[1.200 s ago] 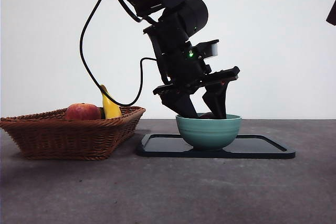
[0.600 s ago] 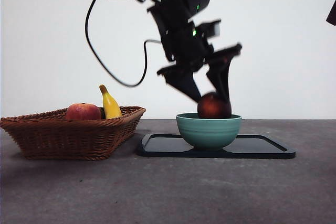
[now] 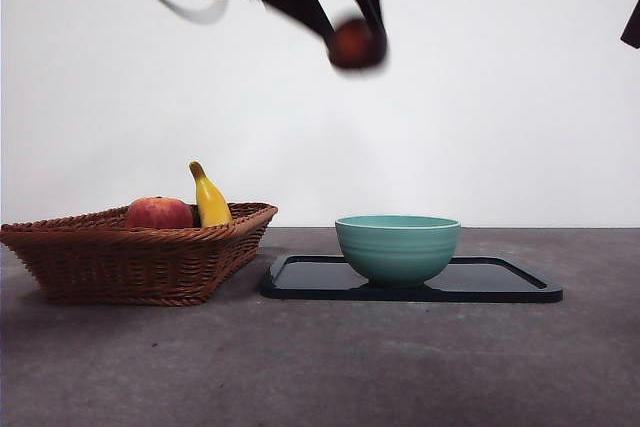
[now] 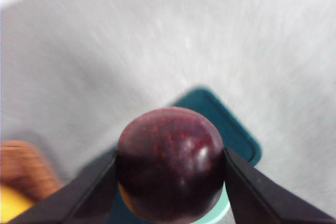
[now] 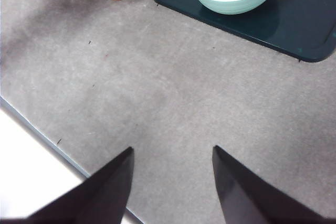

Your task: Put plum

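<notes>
1. Plum (image 3: 356, 44), dark maroon and motion-blurred, hangs at the top centre of your front frame, high above the teal bowl (image 3: 397, 248).
2. Your left gripper (image 4: 170, 174) pinches the plum (image 4: 170, 163) between its 2 black jaws, 1 on each side.
3. Your right gripper (image 5: 172, 182) hovers over bare grey table (image 5: 173, 93), jaws spread and holding nothing.
4. At lower left, a wicker basket (image 3: 130, 262) holds a red-orange fruit (image 3: 158, 213) and a banana (image 3: 208, 198); the bowl stands on a black tray (image 3: 500, 285).

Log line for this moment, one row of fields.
left gripper: shut on plum, high above bowl | right gripper: open, waiting | bowl: on tray | basket: apple, banana
</notes>
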You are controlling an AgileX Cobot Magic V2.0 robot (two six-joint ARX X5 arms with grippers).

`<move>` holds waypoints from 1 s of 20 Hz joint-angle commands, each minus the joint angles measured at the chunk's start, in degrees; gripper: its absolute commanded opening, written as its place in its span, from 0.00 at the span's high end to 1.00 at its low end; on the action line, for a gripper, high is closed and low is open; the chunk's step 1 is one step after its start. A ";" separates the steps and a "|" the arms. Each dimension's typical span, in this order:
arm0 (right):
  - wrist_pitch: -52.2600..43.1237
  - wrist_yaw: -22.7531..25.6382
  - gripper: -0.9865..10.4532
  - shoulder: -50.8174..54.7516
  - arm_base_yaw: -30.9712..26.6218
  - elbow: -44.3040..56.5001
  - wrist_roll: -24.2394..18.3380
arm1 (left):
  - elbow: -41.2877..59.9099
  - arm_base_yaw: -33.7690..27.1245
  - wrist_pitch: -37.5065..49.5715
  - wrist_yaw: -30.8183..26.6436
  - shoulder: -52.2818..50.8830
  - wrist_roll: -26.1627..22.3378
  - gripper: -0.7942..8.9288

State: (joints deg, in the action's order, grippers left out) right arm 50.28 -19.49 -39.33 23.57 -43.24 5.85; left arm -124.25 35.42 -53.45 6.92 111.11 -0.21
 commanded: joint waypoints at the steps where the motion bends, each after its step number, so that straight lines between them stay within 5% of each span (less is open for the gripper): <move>1: -0.72 -0.02 0.71 -0.13 0.28 -0.46 -0.35 | -2.21 -1.64 -1.88 -0.07 -4.96 -0.59 0.70; 12: -2.14 -0.02 0.71 -0.13 0.28 -0.46 -0.66 | 2.34 -12.52 -17.84 -0.07 -22.47 -1.79 0.70; 20: -2.36 -0.04 0.71 -0.13 0.28 -0.46 -0.68 | 37.64 -13.97 2.89 -0.09 -36.28 -0.59 0.70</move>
State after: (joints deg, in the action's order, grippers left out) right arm 48.56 -19.49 -39.33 23.57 -43.24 5.80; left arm -86.80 21.47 -51.94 6.79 74.35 -0.80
